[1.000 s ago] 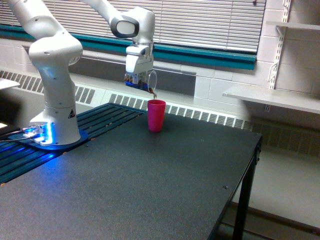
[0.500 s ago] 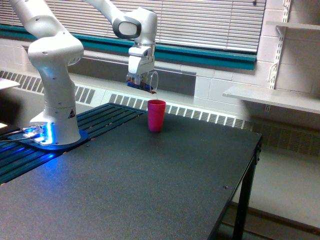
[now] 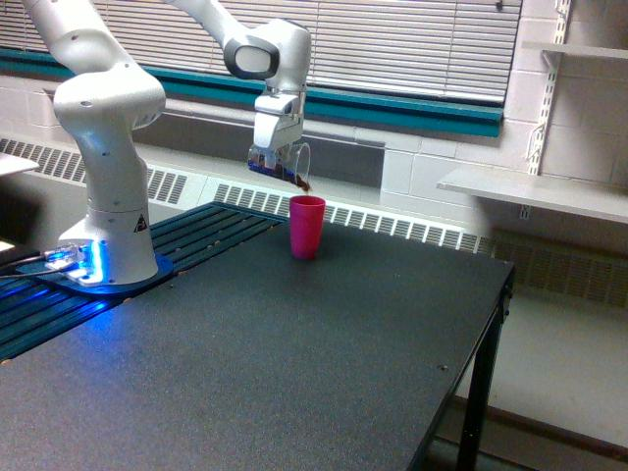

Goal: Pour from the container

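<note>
Up above the dark bench (image 3: 324, 373) we see the white arm (image 3: 103, 147) reaching toward the exterior view's right, its end effector (image 3: 278, 162) clamped on the clear glass cup (image 3: 292, 165). That cup hangs in the air, tilted with its lip toward the exterior view's right and downward. Brownish contents show at its low edge, just above and a little to the exterior view's left of the pink cup (image 3: 306, 227). We cannot tell whether anything is falling between the two. The glass cup and the pink cup are apart, not touching. The pink cup stands upright on the bench near its far edge, in front of the radiator grille (image 3: 392, 228) along the wall. The arm's base (image 3: 98, 270) sits at the exterior view's left, with a blue glow beside it. Window blinds (image 3: 412, 44) fill the wall behind, and a grey shelf (image 3: 535, 191) juts out at the exterior view's right.
</note>
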{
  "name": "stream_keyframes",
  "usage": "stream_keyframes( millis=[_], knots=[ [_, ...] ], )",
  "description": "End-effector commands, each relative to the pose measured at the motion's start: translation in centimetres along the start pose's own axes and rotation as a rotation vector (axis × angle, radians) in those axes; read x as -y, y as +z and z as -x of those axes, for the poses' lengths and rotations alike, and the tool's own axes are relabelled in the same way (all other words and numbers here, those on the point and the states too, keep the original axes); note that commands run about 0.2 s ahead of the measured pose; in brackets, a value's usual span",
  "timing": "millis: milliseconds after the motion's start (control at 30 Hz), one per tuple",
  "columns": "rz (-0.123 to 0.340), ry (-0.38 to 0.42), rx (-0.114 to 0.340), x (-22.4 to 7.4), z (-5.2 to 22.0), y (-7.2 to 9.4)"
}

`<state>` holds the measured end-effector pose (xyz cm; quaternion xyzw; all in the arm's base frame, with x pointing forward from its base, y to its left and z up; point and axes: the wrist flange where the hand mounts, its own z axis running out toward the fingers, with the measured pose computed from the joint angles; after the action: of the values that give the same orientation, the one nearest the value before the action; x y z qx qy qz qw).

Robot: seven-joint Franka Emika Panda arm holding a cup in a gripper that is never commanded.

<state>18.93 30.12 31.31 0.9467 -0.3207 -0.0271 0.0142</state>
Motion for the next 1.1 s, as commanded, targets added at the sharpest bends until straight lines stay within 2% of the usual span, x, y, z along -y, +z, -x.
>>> stream_keyframes(
  millis=[33, 1100],
  knots=[
    [-0.005, -0.021, 0.019, 0.3, -0.1, 0.2],
    [0.005, -0.050, 0.085, 1.2, -1.5, 1.3]
  ],
)
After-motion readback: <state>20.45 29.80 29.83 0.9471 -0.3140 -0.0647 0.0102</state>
